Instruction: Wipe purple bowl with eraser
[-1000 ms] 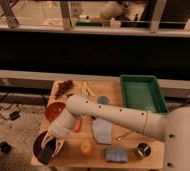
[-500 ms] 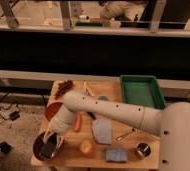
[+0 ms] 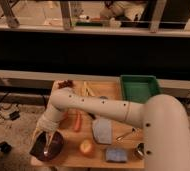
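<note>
Purple bowl (image 3: 59, 146) sitting on near-left corner of wooden surface (image 3: 70, 153), white arm (image 3: 88, 105) reaching down, end effector (image 3: 47, 143) clenched, held above bowl, grasped item unclear

Arm (image 3: 103, 107) recorded as cream-white: thick, smooth tubular segments, with small dark dots spaced along the casing. A broad rounded shell is noted at lower right. Gripper (image 3: 47, 143), fingers closed together, is seen above the purple bowl (image 3: 58, 148).

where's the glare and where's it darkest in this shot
Camera view: warm light glares off the white arm, whose shut end effector hovers over the purple bowl; the wall band behind the table is darkest, nearly black.
</note>
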`<state>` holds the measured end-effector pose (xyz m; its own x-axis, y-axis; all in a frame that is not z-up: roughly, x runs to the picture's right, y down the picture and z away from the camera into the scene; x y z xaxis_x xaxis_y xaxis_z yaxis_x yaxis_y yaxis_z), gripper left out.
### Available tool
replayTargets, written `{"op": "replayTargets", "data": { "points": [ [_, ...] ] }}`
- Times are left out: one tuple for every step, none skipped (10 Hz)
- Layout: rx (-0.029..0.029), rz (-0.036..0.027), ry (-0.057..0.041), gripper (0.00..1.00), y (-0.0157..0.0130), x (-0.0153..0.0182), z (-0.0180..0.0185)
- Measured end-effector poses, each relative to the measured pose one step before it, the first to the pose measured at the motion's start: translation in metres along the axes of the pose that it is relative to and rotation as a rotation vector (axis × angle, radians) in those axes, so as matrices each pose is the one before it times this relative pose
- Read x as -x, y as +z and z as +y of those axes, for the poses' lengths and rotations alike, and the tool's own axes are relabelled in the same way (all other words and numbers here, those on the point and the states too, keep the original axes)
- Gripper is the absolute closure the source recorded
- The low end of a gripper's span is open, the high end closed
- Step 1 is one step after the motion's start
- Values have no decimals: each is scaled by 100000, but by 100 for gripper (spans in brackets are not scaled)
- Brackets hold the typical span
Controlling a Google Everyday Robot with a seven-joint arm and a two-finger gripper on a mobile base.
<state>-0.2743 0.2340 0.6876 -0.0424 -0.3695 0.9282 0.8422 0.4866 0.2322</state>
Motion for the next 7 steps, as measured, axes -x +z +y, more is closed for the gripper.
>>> {"op": "replayTargets", "data": {
  "points": [
    [149,-732,-1378,94,550,27,-710],
    [340,-1168,-1518,94,611,121,-518],
    [31,-551,-346,94,190,127,-67],
    [245,-953,-438,94,289,554,179],
    [-197,-586,191,94,88,467,149],
    [-347,-660,770,94,100,735,492],
    [-448,-442,812,94,-2,911,545]
  ]
}}
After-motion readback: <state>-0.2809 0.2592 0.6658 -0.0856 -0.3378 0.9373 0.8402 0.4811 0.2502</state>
